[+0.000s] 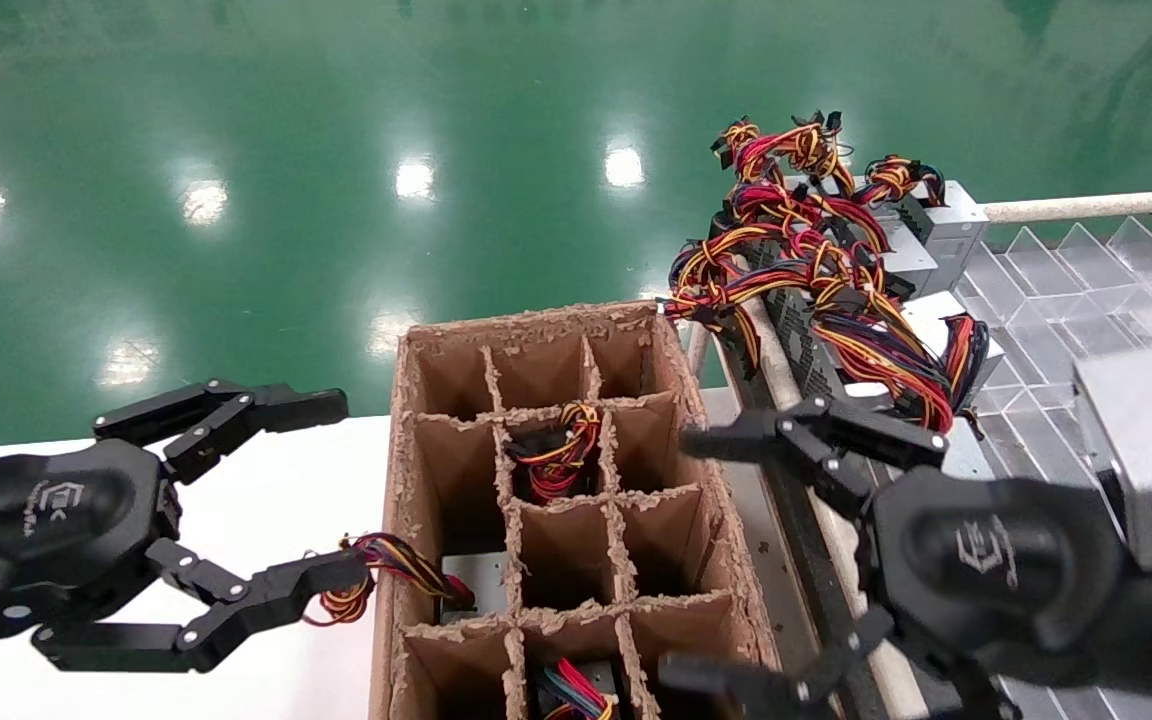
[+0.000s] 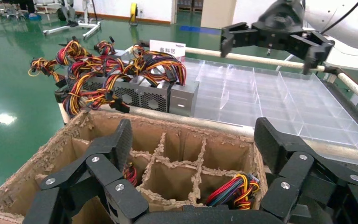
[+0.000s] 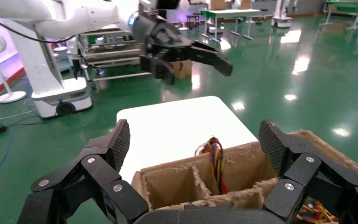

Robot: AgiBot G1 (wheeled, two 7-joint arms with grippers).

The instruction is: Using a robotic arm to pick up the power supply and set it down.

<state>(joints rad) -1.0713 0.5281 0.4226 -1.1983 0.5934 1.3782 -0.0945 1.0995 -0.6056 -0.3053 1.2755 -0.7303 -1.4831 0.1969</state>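
Both grippers (left [image 1: 336,490], right [image 1: 681,560]) hover spread wide.

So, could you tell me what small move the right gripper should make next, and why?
Probably swing the open right gripper toward the pile of silver-grey metal power supplies with red and yellow wires: it holds nothing and hangs beside the brown divided cardboard box.

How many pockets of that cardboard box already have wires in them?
3 that show. One in the box's middle column, second row from the far end; one against the left wall with wires spilling over; one at the near edge. Nearer pockets are cut off, so more may hide.
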